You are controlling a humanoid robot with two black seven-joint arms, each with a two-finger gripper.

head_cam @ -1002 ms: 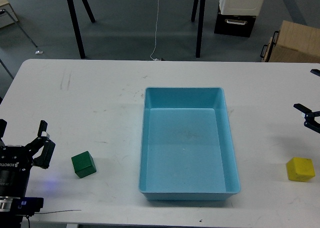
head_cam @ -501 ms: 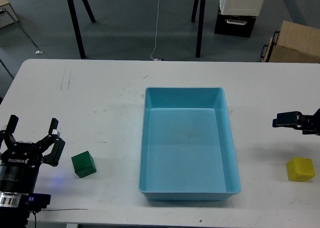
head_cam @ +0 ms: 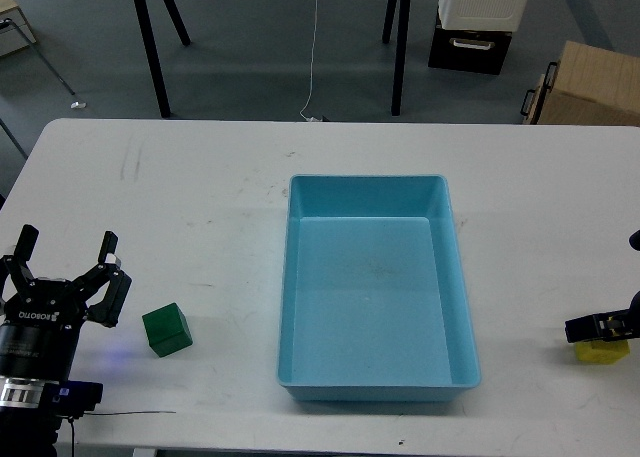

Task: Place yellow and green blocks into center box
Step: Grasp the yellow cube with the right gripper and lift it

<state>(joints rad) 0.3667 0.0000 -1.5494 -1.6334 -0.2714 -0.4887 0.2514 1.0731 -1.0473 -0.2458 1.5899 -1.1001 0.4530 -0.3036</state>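
A green block (head_cam: 166, 329) lies on the white table (head_cam: 180, 197), left of the light blue center box (head_cam: 366, 180), which is empty. My left gripper (head_cam: 65, 259) is open, apart from the green block and just to its left. A yellow block (head_cam: 603, 353) lies near the table's right edge, partly covered by my right gripper (head_cam: 602, 329). That gripper is dark and cut off by the frame edge, right over the block. I cannot tell its fingers apart, nor whether it touches the block.
Beyond the table's far edge are black stand legs (head_cam: 150, 47), a wooden cabinet (head_cam: 590, 92) and a white and black case (head_cam: 478, 17) on the floor. The front table edge runs just below the blue box.
My right gripper has come down from beside the box to sit over the yellow block, hiding part of it. My left gripper has moved right, closer to the green block. The blocks have not moved.
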